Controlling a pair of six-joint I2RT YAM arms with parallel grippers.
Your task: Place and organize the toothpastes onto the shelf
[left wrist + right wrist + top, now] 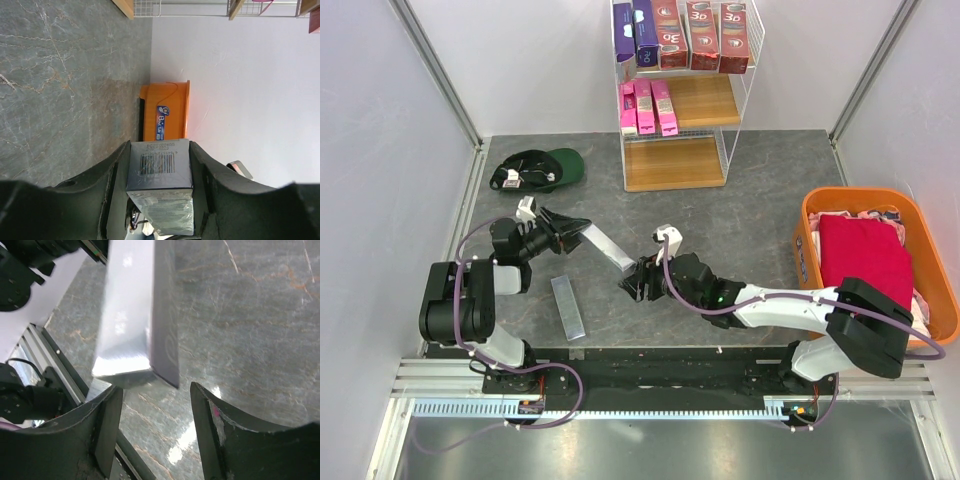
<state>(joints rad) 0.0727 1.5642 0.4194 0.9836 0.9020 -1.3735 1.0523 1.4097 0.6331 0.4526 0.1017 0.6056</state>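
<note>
My left gripper (pixel 570 233) is shut on one end of a silver-grey toothpaste carton (pixel 605 248), held off the table and slanting toward the right arm. In the left wrist view its barcoded end (pixel 159 167) sits tight between the fingers (pixel 210 170). My right gripper (pixel 632 283) is open at the carton's other end; in the right wrist view that end (pixel 130 315) hangs just beyond the fingertips (pixel 107 410), not between them. A second silver carton (pixel 568 307) lies flat on the table. The shelf (pixel 675 165) at the back holds purple and dark red cartons (pixel 672 35) on top and pink ones (pixel 648 108) on the middle board.
A green cap (pixel 535 170) lies at the back left. An orange basket (pixel 810 215) with red and pink cloth stands at the right edge. The shelf's bottom board is bare. Metal rails run along the near table edge.
</note>
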